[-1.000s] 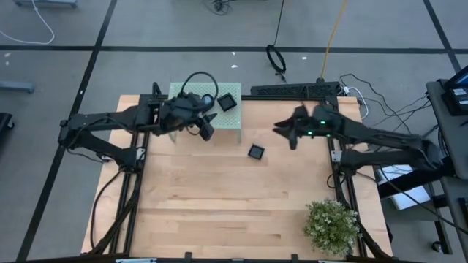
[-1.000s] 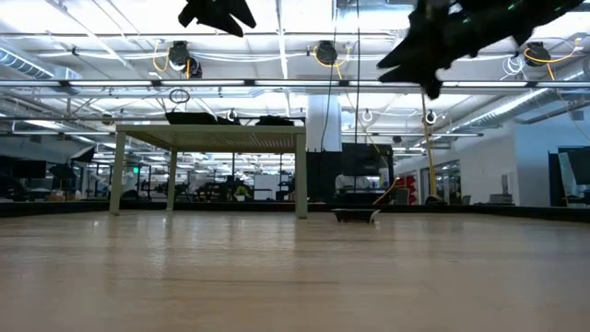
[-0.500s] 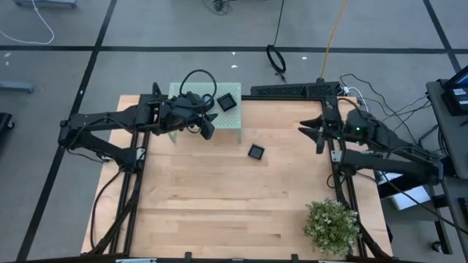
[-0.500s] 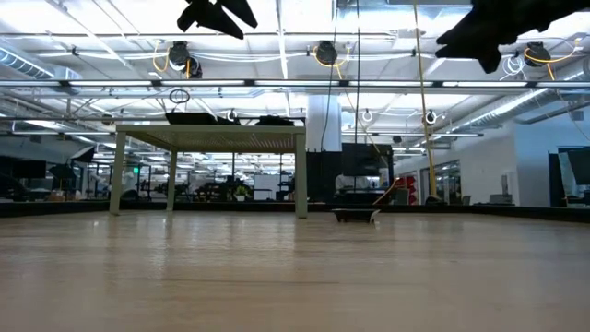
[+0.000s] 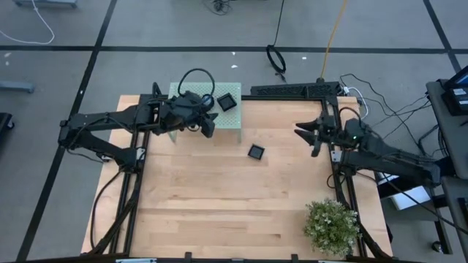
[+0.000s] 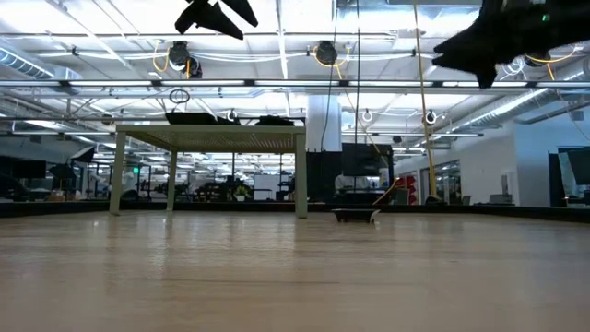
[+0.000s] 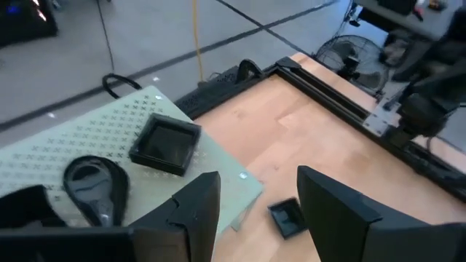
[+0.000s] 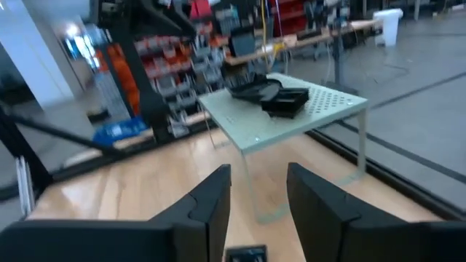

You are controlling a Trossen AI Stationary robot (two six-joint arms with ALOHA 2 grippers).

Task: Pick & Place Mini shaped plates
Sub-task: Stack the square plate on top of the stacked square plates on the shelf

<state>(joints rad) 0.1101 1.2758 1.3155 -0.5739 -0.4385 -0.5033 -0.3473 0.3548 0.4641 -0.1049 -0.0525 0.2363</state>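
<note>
Right gripper [image 5: 310,136] spread, empty, high at bench [image 5: 219,204] edge.
Nearer than left gripper [image 5: 208,128], also spread, to lone square plate [image 5: 256,152], lying leftward.

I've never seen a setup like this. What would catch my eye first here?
Probably the pale green perforated platform at the table's far edge, carrying a square black dish and a teardrop-shaped one. The left gripper hovers open over it. Another small square dish lies alone on the wooden table, and a leafy green plant stands in the near right corner.
</note>
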